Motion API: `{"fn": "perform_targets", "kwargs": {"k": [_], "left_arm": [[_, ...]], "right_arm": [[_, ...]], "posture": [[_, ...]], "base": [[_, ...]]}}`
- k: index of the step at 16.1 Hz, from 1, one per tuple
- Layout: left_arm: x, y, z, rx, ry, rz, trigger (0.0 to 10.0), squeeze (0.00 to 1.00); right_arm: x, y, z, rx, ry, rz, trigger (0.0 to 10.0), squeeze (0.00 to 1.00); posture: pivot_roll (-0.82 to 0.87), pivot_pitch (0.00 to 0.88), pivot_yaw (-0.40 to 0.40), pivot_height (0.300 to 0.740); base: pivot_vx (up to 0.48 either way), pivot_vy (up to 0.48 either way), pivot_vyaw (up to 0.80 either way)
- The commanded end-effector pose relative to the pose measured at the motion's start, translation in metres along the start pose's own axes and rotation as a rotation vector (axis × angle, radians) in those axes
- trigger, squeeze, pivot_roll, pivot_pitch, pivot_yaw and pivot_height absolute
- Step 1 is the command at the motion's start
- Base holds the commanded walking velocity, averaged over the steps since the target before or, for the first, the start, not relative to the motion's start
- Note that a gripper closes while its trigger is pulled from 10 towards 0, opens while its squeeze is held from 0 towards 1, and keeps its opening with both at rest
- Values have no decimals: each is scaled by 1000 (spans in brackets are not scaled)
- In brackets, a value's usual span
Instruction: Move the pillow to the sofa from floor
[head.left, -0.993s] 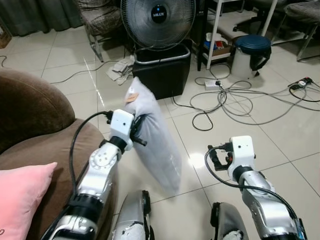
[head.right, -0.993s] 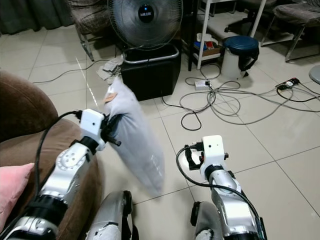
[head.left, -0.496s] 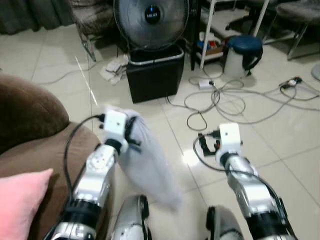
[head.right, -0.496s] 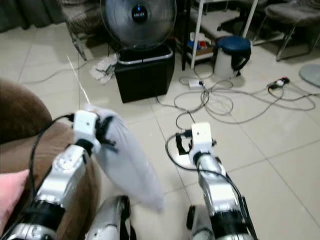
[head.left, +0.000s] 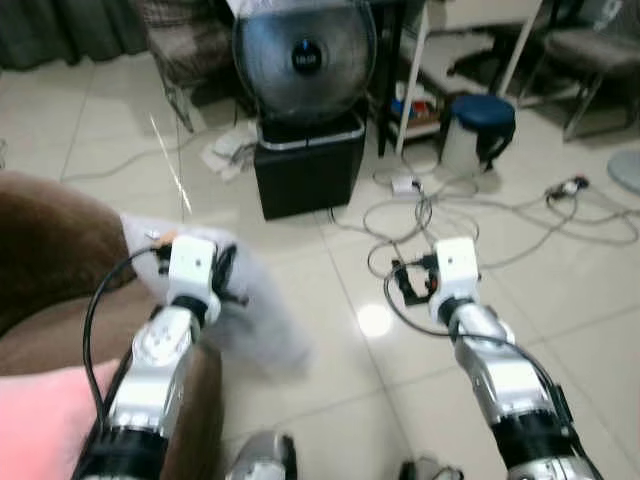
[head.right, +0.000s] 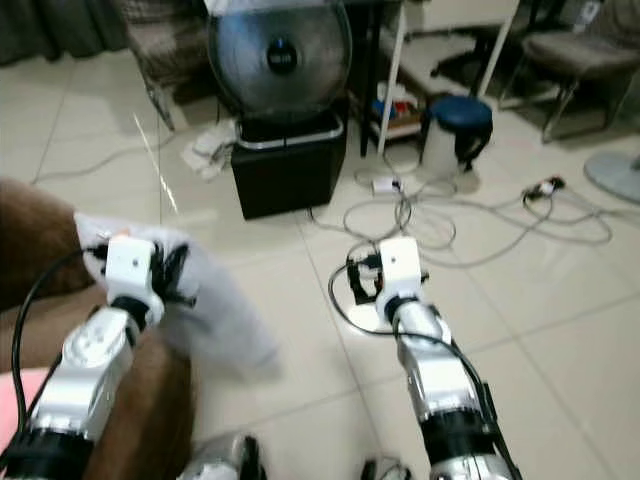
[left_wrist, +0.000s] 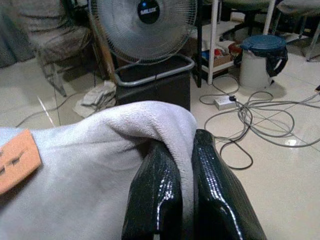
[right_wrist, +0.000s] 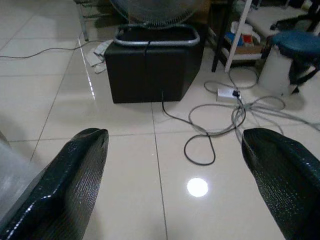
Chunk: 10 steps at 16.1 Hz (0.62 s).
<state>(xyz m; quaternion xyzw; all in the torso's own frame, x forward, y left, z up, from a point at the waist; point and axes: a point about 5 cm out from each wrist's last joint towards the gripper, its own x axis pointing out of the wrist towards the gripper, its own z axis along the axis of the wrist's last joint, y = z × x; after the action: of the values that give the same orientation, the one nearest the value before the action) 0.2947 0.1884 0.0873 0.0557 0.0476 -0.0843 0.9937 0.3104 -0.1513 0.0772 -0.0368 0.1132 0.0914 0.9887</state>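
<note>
1. We see a soft pale grey fleece pillow (left_wrist: 75, 170) with an orange tag, blurred in the head views.
2. Our left end effector (left_wrist: 182, 165) pinches a fold of its top edge, holding it off the floor beside the brown sofa's (head.left: 50, 240) front edge.
3. Our right end effector (right_wrist: 180, 175) hangs spread wide above the tiled floor (right_wrist: 125, 135).

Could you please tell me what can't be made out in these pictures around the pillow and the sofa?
- Pillow: blurred in both eye views.
- Orange tag: print too small, left wrist view.
- Sofa: cut off by the eye views' left edge.
- Pink cushion: cut off at the bottom corner.
</note>
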Motion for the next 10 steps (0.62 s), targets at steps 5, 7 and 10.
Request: {"fn": "perform_targets", "kwargs": {"k": [5, 7, 10], "left_arm": [[-2, 1, 15, 34, -71, 53, 10000, 0], [-7, 6, 15, 39, -73, 72, 10000, 0], [-4, 4, 18, 89, -67, 33, 10000, 0]], "right_arm": [[8, 0, 5, -12, -7, 52, 10000, 0], [12, 7, 5, -3, -4, 70, 10000, 0], [7, 8, -3, 37, 15, 29, 10000, 0]], "posture": [[130, 0, -50, 740], [148, 0, -46, 740], [116, 0, -10, 740]], "base": [[0, 0, 0], [0, 0, 0], [0, 0, 0]]}}
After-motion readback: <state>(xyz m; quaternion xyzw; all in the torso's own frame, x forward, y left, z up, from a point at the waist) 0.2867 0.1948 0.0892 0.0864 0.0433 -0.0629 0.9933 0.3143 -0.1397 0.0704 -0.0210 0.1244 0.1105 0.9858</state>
